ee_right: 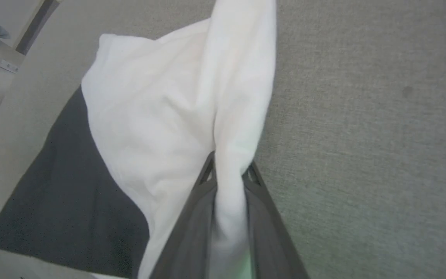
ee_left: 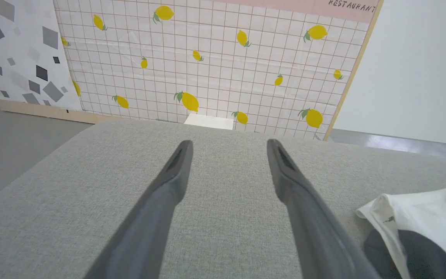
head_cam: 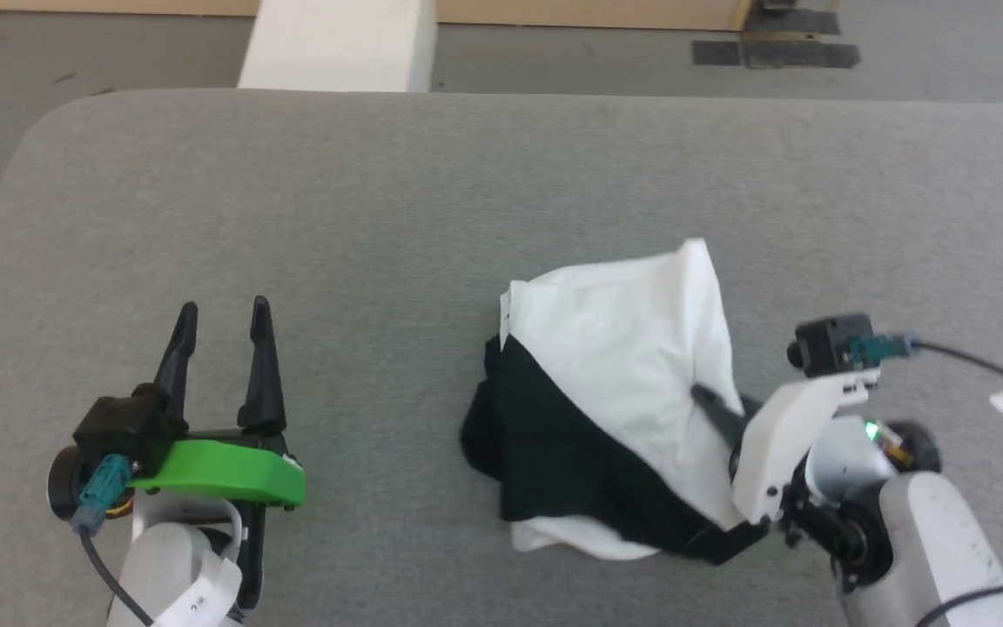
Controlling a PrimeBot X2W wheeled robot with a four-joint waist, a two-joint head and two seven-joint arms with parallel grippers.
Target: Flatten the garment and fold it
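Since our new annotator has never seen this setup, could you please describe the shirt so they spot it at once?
Start at the grey padded table and look to its right half. There lies the shirt, a crumpled heap with the right gripper shut on a white fold. Its white and black cloth stands out against the grey surface.

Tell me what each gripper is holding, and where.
The right gripper pinches a raised fold of white body fabric on the shirt. The left gripper is open over the grey table, holding nothing.
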